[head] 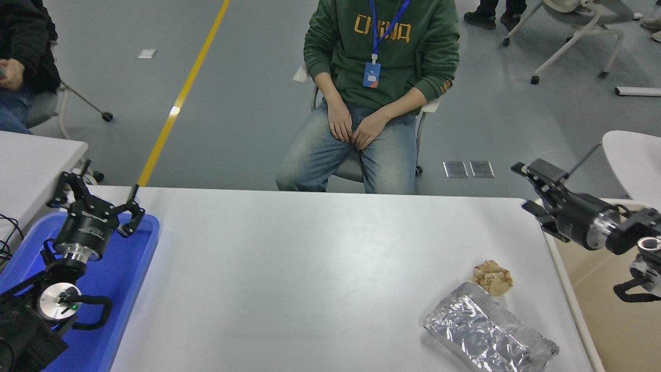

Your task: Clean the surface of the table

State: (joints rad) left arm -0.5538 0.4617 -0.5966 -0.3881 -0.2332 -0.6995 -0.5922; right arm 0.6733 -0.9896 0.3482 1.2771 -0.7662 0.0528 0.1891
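The table surface (310, 268) is a wide white tabletop filling the lower middle of the head view. A crumpled brown paper wad (493, 277) and a silver foil bag (488, 333) lie on it at the front right, touching each other. My right gripper (528, 188) is open and empty, hanging by the table's right edge, above and to the right of the paper wad. My left gripper (98, 188) is open and empty, parked at the lower left over the blue tray (129, 268).
A beige bin (609, 320) stands against the table's right edge, under my right arm. A person in a green hoodie (379, 77) sits at the far side, hands in lap. A smaller white table (31, 165) stands at the left.
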